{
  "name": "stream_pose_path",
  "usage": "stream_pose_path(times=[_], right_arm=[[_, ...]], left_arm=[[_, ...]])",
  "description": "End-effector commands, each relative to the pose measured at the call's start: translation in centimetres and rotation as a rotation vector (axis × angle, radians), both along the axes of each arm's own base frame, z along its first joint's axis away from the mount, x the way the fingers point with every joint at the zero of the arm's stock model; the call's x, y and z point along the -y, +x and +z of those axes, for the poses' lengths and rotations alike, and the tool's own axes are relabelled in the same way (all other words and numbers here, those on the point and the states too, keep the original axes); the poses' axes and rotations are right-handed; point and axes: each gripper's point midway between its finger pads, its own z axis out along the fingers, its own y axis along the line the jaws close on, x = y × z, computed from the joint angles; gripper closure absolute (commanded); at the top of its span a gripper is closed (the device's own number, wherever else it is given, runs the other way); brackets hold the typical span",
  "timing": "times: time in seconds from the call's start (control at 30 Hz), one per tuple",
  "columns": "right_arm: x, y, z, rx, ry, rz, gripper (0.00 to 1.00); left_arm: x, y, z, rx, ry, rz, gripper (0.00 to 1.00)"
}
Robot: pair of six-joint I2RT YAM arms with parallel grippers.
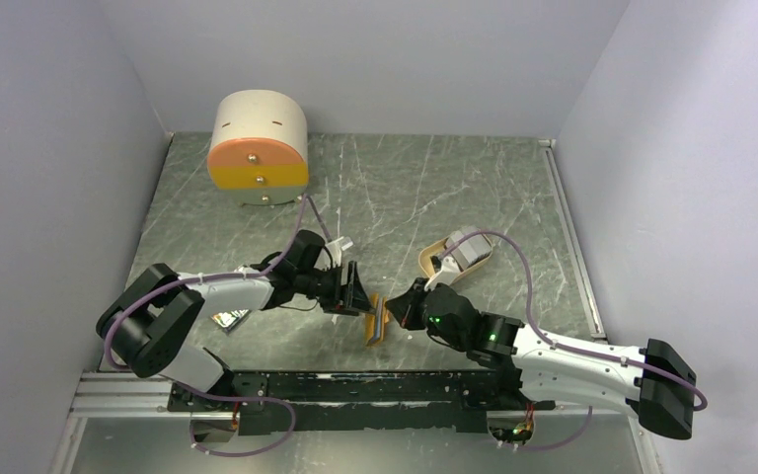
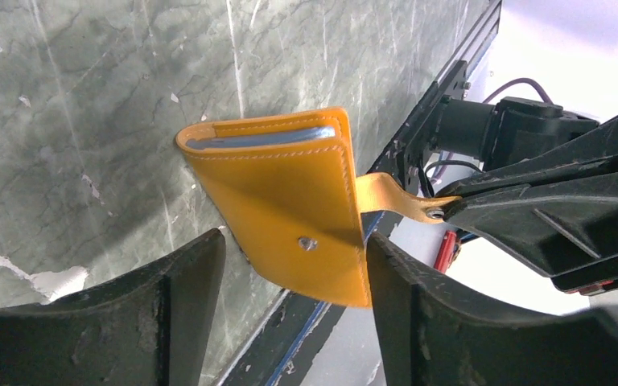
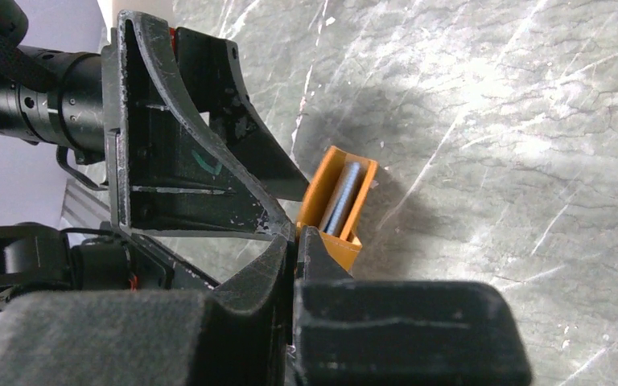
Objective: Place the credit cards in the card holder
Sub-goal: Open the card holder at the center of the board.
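Observation:
The orange card holder hangs folded just above the table's front edge, between the two arms. Pale blue-grey credit cards show edge-on inside its fold, and again in the right wrist view. My right gripper is shut on the holder's snap tab, pinching it at the fingertips. My left gripper is open and straddles the holder's lower end. Its right finger sits against the holder's edge, and its left finger stands clear of it.
A round cream-and-orange drawer box stands at the back left. A tan oval tray with a pale grey thing in it lies behind the right gripper. A flat dark-and-white card-like piece lies under the left arm. The black rail runs along the front.

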Motion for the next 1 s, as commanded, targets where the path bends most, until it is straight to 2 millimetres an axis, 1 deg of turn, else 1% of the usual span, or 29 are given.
stream_pose_path(times=[0.0, 0.07, 0.2, 0.23, 0.33, 0.5, 0.6, 0.77, 0.9, 0.97], right_arm=[[0.3, 0.1, -0.2, 0.002, 0.001, -0.013, 1.0], [0.2, 0.2, 0.0, 0.005, 0.004, -0.011, 1.0], [0.0, 0.2, 0.4, 0.011, 0.005, -0.003, 1.0], [-0.1, 0.2, 0.5, 0.011, 0.01, 0.0, 1.0], [-0.4, 0.1, 1.0, 0.018, 0.031, 0.011, 1.0], [-0.9, 0.2, 1.8, 0.03, 0.049, 0.022, 1.0], [-1.1, 0.2, 1.8, 0.03, 0.054, 0.03, 1.0], [-1.5, 0.1, 1.9, 0.026, 0.072, 0.037, 1.0], [-1.8, 0.2, 2.6, 0.039, 0.095, 0.043, 1.0], [-1.8, 0.3, 2.6, 0.042, 0.084, 0.038, 1.0]], left_arm=[[0.3, 0.5, 1.0, 0.049, -0.007, -0.012, 0.29], [0.2, 0.7, 1.1, 0.061, -0.001, 0.0, 0.31], [0.4, 0.6, 0.9, 0.049, -0.004, -0.011, 0.25], [0.7, 0.5, 1.3, 0.052, -0.033, -0.018, 0.24], [1.2, 0.4, 2.0, 0.044, -0.074, -0.022, 0.23], [1.0, 0.6, 1.8, 0.058, -0.053, -0.007, 0.22], [1.2, 0.5, 2.1, 0.051, -0.073, -0.02, 0.21], [1.2, 0.6, 1.6, 0.051, -0.048, -0.02, 0.23], [1.4, 0.5, 2.0, 0.051, -0.059, -0.035, 0.23], [1.4, 0.6, 1.8, 0.059, -0.048, -0.032, 0.24]])
